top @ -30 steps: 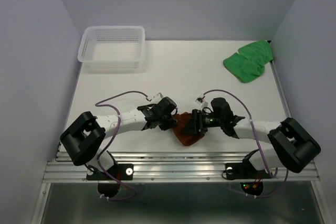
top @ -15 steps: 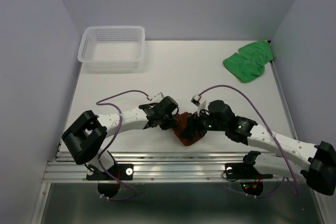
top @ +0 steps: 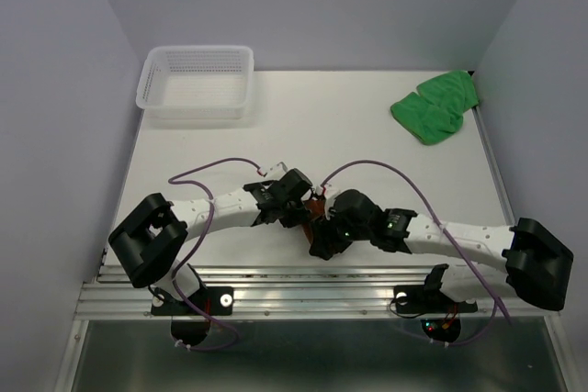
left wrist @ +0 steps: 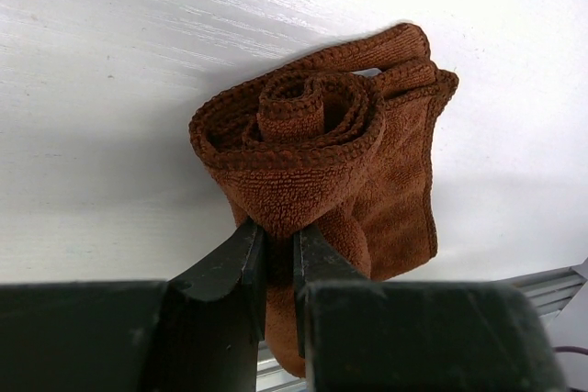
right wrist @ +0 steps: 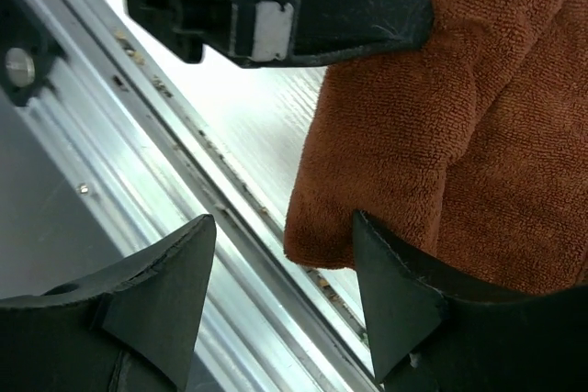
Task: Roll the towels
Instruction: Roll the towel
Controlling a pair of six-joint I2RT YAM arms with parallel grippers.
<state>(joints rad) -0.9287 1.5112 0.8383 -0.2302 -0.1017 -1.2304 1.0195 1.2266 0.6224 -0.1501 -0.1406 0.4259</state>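
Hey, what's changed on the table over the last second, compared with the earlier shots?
The right gripper swung from the right side of the rust-brown towel leftward and toward the table's near edge, its arm stretching out low. Its jaws are open, with a towel corner between them. The left gripper stayed clamped on the rolled towel. The green towel and the basket did not move.

Soft, even light from above leaves the overhead view bright, the white table (top: 367, 135) almost washed out, with only faint shadows. In the left wrist view the rust-brown towel (left wrist: 312, 162) is sharp and casts a grey shadow leftward, while the left claw (left wrist: 278, 240) is dark and nearly featureless. The right claw (right wrist: 283, 227) looks dark and soft-edged.
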